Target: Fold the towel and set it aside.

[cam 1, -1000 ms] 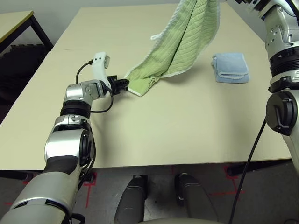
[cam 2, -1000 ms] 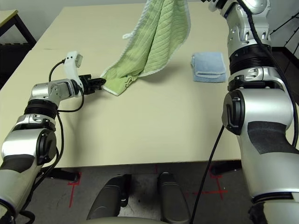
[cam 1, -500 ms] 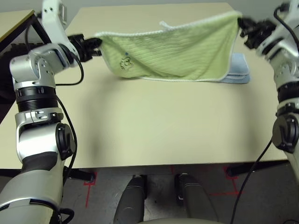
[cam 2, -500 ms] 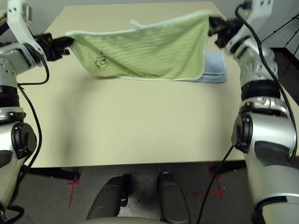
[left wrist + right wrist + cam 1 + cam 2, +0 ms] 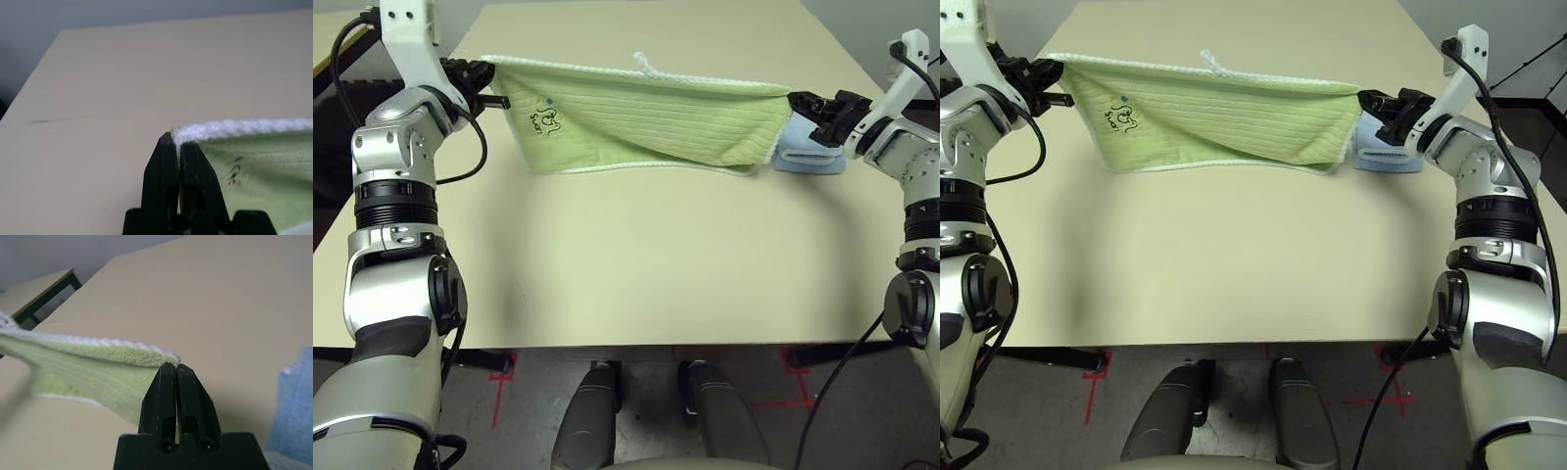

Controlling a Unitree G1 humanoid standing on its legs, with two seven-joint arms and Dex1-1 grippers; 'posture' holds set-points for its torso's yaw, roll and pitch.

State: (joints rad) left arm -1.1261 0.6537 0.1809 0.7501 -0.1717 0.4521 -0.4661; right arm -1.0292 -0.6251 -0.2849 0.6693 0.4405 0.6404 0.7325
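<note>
The towel (image 5: 646,119), apparently still unfolded, hangs taut between the clenched left end effector (image 5: 487,72) and right end effector (image 5: 800,101); lower both together onto the worktop (image 5: 636,264)

Our two head views look forward and down over the table (image 5: 636,284) from above its near edge; they share almost the whole scene, the right eye's picture shifted a little sideways. Both take in the towel (image 5: 646,122) stretched between the arms. Our left wrist view looks along the left gripper (image 5: 179,142), very near the towel corner, far table beyond. Our right wrist view does likewise at the right gripper (image 5: 176,369).
</note>
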